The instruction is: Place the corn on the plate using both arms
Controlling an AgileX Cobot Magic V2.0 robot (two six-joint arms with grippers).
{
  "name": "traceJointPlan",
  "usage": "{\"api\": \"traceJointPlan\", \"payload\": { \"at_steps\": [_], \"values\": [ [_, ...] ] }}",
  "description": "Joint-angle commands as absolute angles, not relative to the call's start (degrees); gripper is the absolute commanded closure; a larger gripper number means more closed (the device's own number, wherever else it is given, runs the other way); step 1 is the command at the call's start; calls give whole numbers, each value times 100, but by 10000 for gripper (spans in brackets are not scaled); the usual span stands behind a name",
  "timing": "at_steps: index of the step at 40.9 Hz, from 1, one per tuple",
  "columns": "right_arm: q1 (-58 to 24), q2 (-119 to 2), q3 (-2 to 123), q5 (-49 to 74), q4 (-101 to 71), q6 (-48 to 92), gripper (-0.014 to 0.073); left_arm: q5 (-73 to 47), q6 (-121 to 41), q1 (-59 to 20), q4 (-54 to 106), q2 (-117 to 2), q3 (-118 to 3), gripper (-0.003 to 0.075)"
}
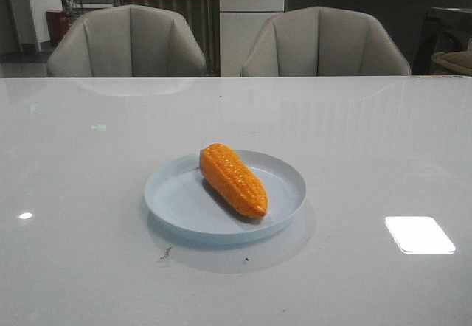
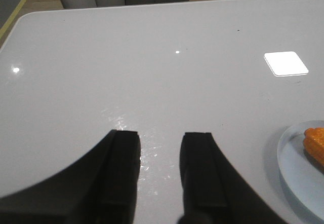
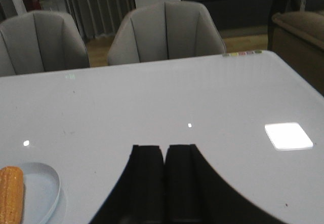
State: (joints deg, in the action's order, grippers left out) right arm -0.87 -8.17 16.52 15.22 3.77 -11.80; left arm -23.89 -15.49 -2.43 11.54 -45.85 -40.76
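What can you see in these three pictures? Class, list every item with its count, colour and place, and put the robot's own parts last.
corn: one, orange, lying diagonally on the plate
plate: one, pale blue, middle of the table
table: one, glossy white, fills the foreground
chairs: two, grey, side by side behind the table's far edge
light reflection: one, bright white patch, on the table to the right of the plate
left tool: one, black, open and empty, above bare table with the plate off to one side
right tool: one, black, fingers shut together, empty, above bare table away from the plate
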Motion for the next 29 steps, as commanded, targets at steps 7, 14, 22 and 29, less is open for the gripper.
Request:
{"api": "traceJointPlan", "payload": {
  "at_steps": [7, 14, 22, 29],
  "values": [
    [-50, -173, 727, -266, 385, -1188, 525, -1938, -1524, -229, 1229, -4567, -4242, 444],
    [-50, 3, 99, -479, 223, -1188, 525, -1938, -1524, -229, 1229, -4567, -4242, 444],
    [-50, 3, -40, -211, -261, -1090, 525, -1938, -1524, -229, 1229, -4577, -4242, 444],
    [-50, 3, -40, -36, -261, -1078, 525, -1938, -1524, -229, 1229, -4577, -4242, 444]
  ]
}}
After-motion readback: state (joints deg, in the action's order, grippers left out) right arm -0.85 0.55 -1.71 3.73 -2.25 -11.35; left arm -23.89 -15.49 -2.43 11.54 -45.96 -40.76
